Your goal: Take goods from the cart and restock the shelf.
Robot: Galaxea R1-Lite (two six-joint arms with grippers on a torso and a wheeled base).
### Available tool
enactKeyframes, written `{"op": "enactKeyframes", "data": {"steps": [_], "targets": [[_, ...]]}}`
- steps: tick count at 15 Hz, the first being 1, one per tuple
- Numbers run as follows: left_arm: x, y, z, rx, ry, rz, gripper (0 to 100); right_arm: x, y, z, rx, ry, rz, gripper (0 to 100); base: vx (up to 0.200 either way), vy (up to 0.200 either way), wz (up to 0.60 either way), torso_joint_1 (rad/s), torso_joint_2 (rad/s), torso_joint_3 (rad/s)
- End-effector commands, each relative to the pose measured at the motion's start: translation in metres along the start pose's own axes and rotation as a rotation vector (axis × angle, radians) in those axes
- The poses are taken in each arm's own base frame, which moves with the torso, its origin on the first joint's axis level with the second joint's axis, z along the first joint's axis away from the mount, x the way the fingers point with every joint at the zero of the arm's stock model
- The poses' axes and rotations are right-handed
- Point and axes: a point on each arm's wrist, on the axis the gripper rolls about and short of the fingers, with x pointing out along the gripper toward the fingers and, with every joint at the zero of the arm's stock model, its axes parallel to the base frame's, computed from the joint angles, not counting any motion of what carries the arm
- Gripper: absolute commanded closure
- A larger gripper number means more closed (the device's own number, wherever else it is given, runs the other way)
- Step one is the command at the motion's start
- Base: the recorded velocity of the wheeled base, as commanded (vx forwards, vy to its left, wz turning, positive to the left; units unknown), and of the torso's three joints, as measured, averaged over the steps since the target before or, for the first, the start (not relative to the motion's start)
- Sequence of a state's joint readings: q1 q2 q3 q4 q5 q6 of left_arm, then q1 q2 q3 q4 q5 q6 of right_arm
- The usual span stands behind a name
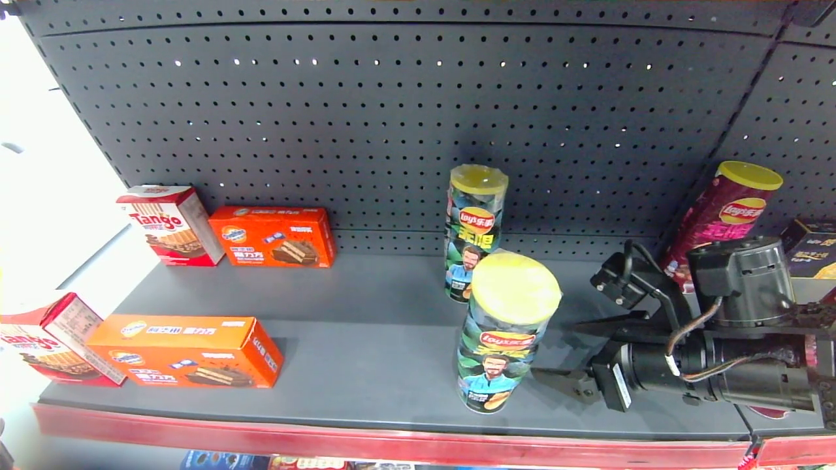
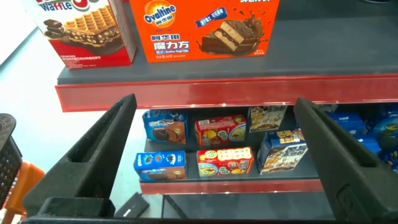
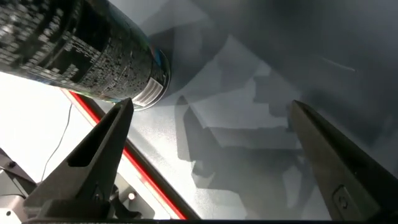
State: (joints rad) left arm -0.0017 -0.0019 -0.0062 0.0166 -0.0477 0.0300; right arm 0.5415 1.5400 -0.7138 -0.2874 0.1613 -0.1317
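Observation:
Two green chip cans with yellow lids stand upright on the grey shelf. The front can is near the shelf's red edge, and the rear can is close to the pegboard. My right gripper lies just right of the front can, open, with nothing between its fingers. In the right wrist view the can sits beyond one fingertip of that gripper, apart from it. My left gripper is open and empty, below and in front of the shelf edge.
Orange boxes and red wafer boxes fill the shelf's left part. A purple can leans at the right behind my right arm. Small boxes line the lower shelves. A black basket's rim shows beside the left gripper.

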Motion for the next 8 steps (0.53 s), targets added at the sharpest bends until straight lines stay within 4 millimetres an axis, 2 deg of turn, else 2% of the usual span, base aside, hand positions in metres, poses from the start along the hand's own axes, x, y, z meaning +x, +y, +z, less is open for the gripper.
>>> {"op": "enactKeyframes", "data": {"steps": [1,8], "targets": [[0.0001,0.0,0.0,0.001,0.002,0.0,0,0.0037,-0.0003,0.0003,0.0,0.006,0.002,0,0.0,0.0,0.0,0.0,0.0,0.0],[0.0001,0.0,0.0,0.001,0.002,0.0,0,0.0084,0.0037,0.0094,-0.004,-0.073,-0.017,0,0.0,0.0,0.0,0.0,0.0,0.0]]}}
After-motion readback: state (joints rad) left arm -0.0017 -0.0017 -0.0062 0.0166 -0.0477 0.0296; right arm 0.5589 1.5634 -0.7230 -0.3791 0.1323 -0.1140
